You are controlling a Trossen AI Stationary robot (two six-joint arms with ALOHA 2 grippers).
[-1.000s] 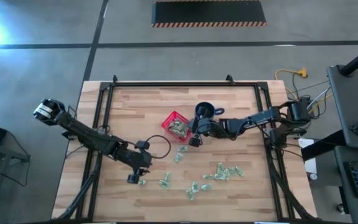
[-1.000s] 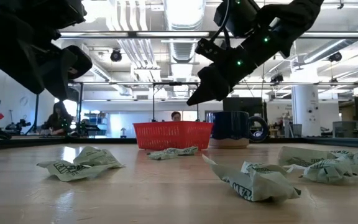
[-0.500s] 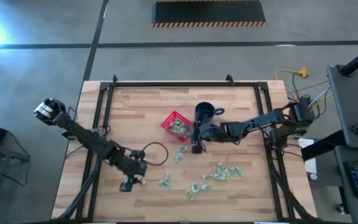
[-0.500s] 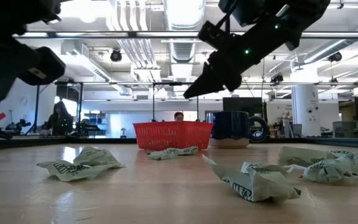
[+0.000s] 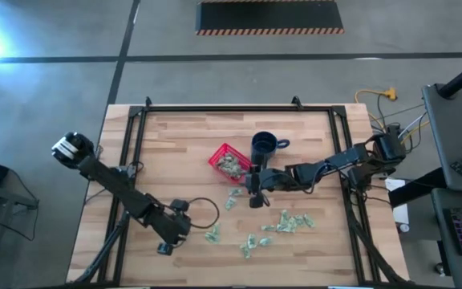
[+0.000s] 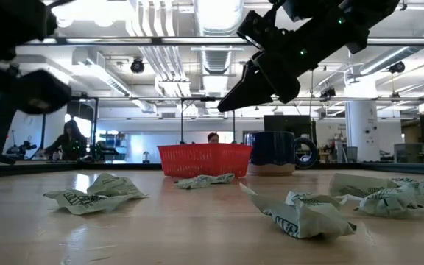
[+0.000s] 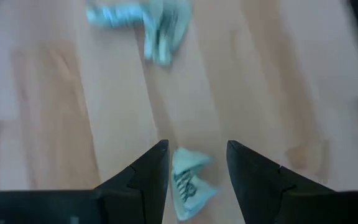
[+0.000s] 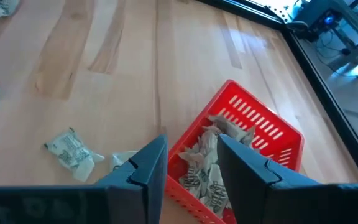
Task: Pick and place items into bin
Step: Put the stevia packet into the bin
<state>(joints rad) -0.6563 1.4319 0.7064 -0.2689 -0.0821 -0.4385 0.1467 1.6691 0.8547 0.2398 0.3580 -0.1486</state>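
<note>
- Left wrist view: left hand (image 7: 194, 163) spread around a blurry item (image 7: 188, 180) on the table (image 7: 73, 112).
- Right hand (image 8: 191, 163) empty, spread, partly hiding the bin (image 8: 263, 134).

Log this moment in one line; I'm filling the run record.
left gripper: open over an item | right gripper: open, empty, beside bin | bin: partly filled | loose items on table

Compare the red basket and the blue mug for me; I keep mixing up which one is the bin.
The red basket is square, low-sided and slotted, with wrapped pieces inside; the blue mug is round, dark, solid-walled and has a handle. In the low view the mug stands taller than the basket. Both sit upright, close together on the table.
</note>
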